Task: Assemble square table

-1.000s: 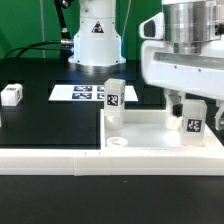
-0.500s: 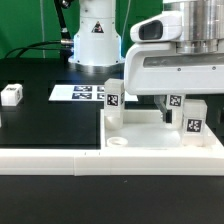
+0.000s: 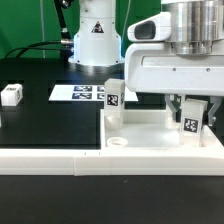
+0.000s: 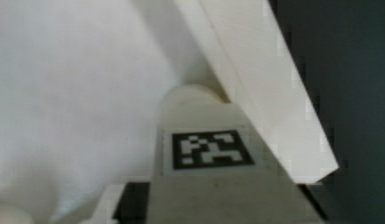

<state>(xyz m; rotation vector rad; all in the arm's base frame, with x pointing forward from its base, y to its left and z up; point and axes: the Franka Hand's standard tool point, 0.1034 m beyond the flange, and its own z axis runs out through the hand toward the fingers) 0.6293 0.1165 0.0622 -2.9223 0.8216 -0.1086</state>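
Note:
The square tabletop [image 3: 150,135] lies flat on the exterior view's right, a white slab with round corner sockets; one open socket [image 3: 118,142] shows at its near corner. One tagged white leg [image 3: 113,97] stands upright at its far corner. My gripper [image 3: 191,112] is shut on a second tagged leg [image 3: 191,123], held upright on the slab's right side. In the wrist view this leg [image 4: 212,150] fills the space between my fingers, over the white slab [image 4: 64,100]. A third leg [image 3: 11,95] lies loose on the black table at far left.
The long white L-shaped rail [image 3: 50,158] runs along the front edge of the slab. The marker board [image 3: 82,93] lies flat behind it. The robot base [image 3: 97,35] stands at the back. A white edge [image 4: 260,80] runs diagonally through the wrist view.
My gripper has closed on the leg, so the leg's tag now faces differently and looks tilted. It stays over the same spot on the slab.

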